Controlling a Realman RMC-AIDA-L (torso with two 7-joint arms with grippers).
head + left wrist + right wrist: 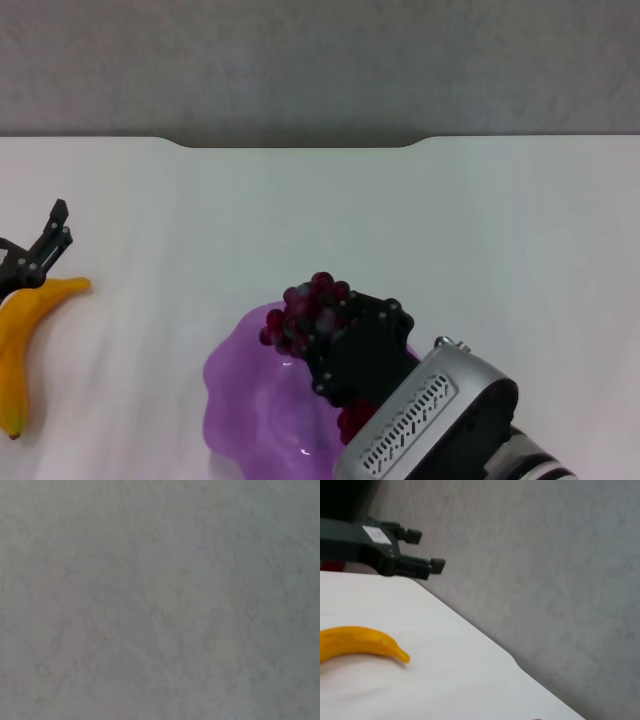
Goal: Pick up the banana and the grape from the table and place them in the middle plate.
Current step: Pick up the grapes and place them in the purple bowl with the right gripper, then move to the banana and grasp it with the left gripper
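While your right gripper (335, 335) clamps the grape (305, 305) bunch directly over the middle plate (250, 400), you are placed to lower it in. Beyond the plate, toward your left, the banana (25, 340) lies on the desk (450, 230), waiting. Your left gripper (45, 245) hovers just past the banana's far tip, fingers wide open and empty, probably staged for that pick.

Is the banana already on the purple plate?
No, the banana lies on the white table by the left claw, well apart from the purple plate.
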